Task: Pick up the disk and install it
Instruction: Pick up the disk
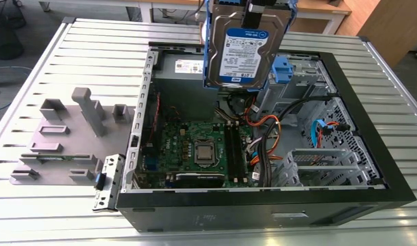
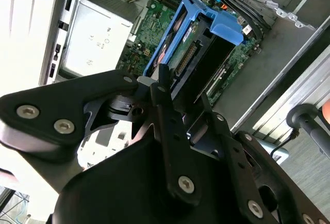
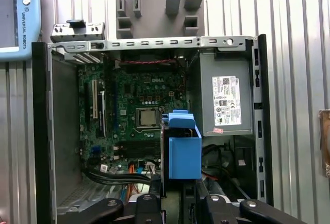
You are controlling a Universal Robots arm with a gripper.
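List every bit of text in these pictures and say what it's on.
Blue-and-white label on the disk: print too small to read surely.
White sticker on the power supply: fine print unreadable.
White lettering on the motherboard: "DELL", the rest too small.
Grey lettering on the pendant: a maker's name, not quoted.

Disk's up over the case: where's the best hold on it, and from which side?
Probably its upper end, from above, clamping the two flat faces. The disk hangs upright over the case with blue rails along its long edges; the gripper, shut there, leaves those free.
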